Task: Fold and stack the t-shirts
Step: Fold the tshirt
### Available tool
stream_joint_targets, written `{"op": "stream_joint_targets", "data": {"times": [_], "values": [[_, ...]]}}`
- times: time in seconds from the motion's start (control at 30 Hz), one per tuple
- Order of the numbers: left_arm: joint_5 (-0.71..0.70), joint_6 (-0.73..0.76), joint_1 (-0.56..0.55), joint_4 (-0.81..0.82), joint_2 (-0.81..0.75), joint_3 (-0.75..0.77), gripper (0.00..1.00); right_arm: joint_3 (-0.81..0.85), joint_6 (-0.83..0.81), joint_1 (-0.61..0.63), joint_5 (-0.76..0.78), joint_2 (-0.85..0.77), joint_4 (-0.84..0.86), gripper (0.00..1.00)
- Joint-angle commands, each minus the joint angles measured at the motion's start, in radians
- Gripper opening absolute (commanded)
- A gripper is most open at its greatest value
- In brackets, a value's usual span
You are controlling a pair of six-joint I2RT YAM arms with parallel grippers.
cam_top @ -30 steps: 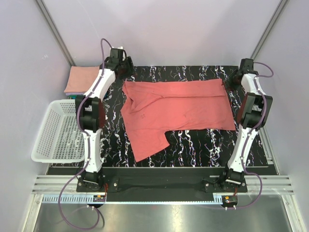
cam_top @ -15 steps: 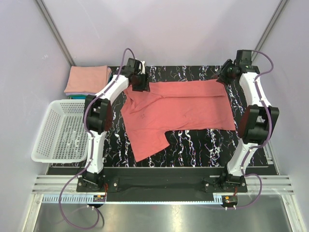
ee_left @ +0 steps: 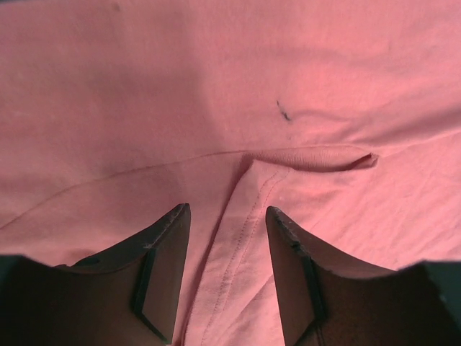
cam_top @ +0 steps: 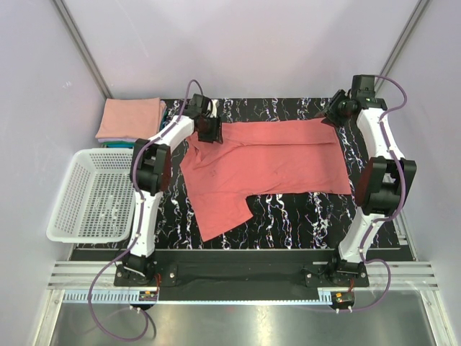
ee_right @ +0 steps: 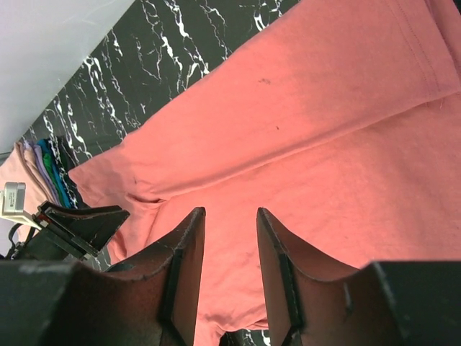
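Left gripper (ee_left: 225, 210) nudged inward over coral t-shirt (cam_top: 281, 160), jaws partly open, right gripper (ee_right: 230, 213) likewise, white basket (cam_top: 63, 220) leftward.

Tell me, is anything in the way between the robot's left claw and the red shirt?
No, nothing visible. The left gripper hangs open right over the coral-red shirt, with only bare cloth showing between its fingers.

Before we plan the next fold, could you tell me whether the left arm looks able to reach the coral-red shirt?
Probably yes: the left hand is poised open over the far left part of the coral-red shirt, with nothing between them.
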Motion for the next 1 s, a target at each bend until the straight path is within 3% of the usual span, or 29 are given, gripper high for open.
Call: {"op": "stream_joint_targets", "data": {"times": [0.0,0.67,0.97], "values": [[0.033,-0.003,-0.013,0.078,-0.035,-0.03,0.51,0.05,-0.033,0.009,0.001,0.01,-0.03,0.41],[0.047,-0.005,-0.036,0.069,-0.013,-0.029,0.44,0.087,-0.039,0.008,0.018,0.027,-0.038,0.41],[0.131,-0.06,-0.063,0.187,-0.121,-0.214,0.44,0.105,-0.036,0.008,0.03,0.034,-0.05,0.41]]}}
